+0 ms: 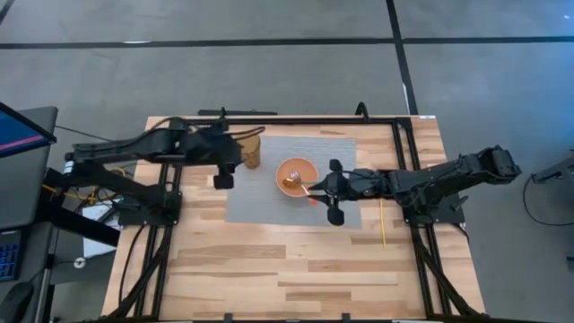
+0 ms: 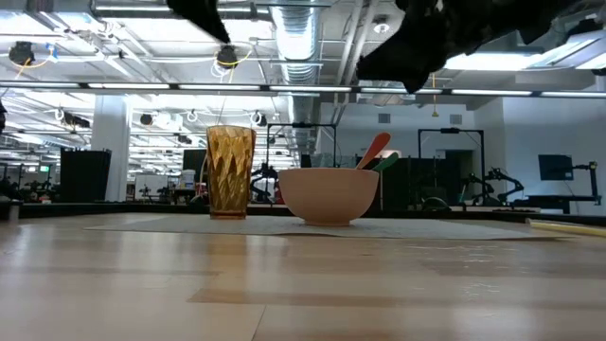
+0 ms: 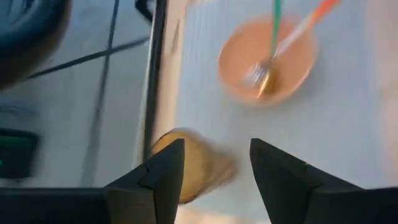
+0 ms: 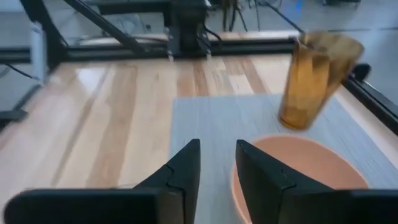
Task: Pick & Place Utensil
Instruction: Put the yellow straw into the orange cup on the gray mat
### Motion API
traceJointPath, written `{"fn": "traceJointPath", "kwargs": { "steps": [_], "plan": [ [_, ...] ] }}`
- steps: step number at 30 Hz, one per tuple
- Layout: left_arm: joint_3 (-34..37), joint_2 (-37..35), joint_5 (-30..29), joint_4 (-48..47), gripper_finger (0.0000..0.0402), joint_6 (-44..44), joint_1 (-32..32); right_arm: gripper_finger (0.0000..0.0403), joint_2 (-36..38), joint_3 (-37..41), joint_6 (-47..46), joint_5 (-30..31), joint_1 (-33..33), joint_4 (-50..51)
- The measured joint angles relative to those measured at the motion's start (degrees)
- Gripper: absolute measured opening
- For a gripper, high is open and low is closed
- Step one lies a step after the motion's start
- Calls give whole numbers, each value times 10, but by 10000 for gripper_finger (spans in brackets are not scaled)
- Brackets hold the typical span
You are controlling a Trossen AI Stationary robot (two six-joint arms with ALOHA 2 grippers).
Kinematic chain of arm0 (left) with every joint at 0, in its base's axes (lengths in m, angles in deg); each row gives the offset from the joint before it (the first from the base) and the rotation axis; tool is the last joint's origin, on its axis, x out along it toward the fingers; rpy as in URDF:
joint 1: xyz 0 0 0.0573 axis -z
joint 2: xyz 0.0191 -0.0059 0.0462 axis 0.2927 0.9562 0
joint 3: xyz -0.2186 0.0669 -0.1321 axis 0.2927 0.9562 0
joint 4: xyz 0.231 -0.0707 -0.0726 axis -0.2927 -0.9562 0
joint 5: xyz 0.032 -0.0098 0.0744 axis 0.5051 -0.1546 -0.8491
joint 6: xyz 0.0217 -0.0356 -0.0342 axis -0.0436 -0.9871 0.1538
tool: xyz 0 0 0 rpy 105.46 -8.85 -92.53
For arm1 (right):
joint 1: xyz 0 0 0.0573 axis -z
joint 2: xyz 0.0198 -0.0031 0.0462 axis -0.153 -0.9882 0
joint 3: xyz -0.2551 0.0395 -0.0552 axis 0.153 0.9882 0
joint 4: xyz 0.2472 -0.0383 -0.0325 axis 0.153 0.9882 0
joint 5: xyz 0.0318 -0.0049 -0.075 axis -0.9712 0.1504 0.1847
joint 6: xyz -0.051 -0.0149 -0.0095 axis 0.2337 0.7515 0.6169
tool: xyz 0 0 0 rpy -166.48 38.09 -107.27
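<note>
A peach bowl (image 1: 296, 172) stands on a grey mat (image 1: 269, 202). Two utensils rest in it, their metal heads (image 3: 261, 78) in the bowl. The orange handle (image 1: 309, 190) and the green handle (image 2: 385, 161) lean over the bowl's rim toward the right arm. An amber ribbed cup (image 1: 253, 148) stands upright on the mat's far left corner. My left gripper (image 3: 214, 168) hovers open above the table, and the cup (image 3: 193, 165) is just ahead of its fingers. My right gripper (image 4: 217, 168) hangs slightly open above the mat, at the bowl's (image 4: 298, 168) right side, and holds nothing.
A thin yellow stick-like thing (image 1: 384, 224) lies on the bare wood right of the mat, near the right arm's base. A black frame (image 1: 287, 118) runs along the table's far edge and down both sides. Open wood lies toward the near edge (image 1: 287, 278).
</note>
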Motion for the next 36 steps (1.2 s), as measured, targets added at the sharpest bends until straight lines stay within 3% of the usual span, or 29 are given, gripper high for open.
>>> {"fn": "traceJointPath", "kwargs": {
  "steps": [4,8,11,18,23,29,36],
  "plan": [
    [20,-54,56,25,172,-135,33,120,0,0,-21,55,-10,35],
    [67,-96,89,44,157,-178,64,146,6,-7,-64,138,-17,95],
    [120,-114,91,92,148,-178,83,163,13,-46,-77,142,-17,209],
    [203,-123,85,209,143,-177,95,182,16,-180,-200,124,-38,490],
    [224,-124,83,211,141,-177,95,174,16,-246,-369,123,-65,710],
    [246,-124,83,224,134,-179,95,161,16,-214,-639,140,-85,899],
    [270,-124,83,236,125,-179,95,162,16,-122,-743,137,-54,883]
  ]
}}
